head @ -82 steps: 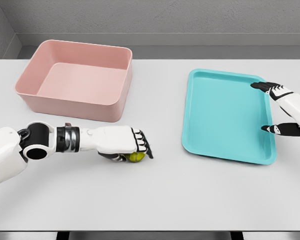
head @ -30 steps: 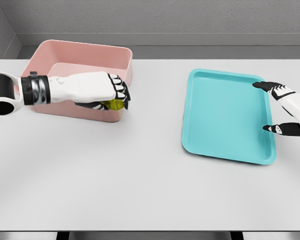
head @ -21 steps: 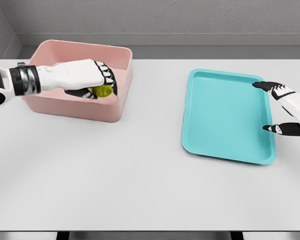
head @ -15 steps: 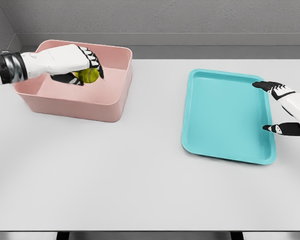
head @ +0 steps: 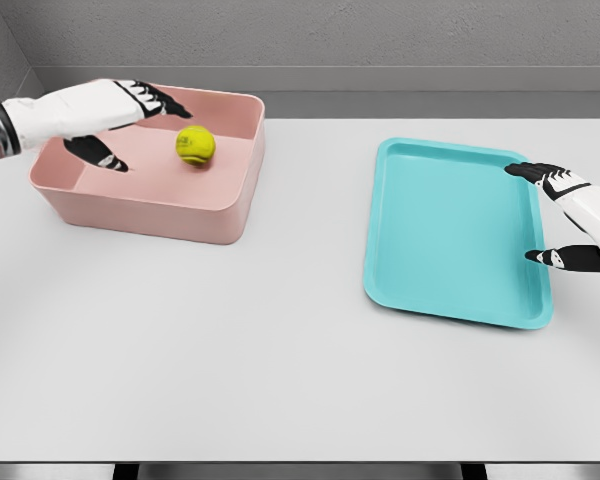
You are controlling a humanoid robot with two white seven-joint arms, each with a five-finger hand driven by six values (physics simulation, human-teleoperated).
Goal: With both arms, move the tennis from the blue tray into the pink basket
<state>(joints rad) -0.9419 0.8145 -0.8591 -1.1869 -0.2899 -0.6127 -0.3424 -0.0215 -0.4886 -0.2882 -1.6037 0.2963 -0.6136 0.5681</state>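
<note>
A yellow-green tennis ball (head: pixel 195 145) is inside the pink basket (head: pixel 150 208) at the table's back left, free of any hand; whether it rests on the floor or is still in the air is unclear. My left hand (head: pixel 120 120) hovers over the basket's left half with fingers spread, just left of the ball and not touching it. The blue tray (head: pixel 450 230) lies at the right with nothing in it. My right hand (head: pixel 555 215) stays at the tray's right rim, open, thumb and fingers apart.
The white table (head: pixel 280 360) spreads wide between basket and tray and toward the front edge. A grey wall runs behind the table.
The left hand carried the ball from the table front up over the basket, then opened and let it go; the ball now sits free inside. The right hand has not moved.
</note>
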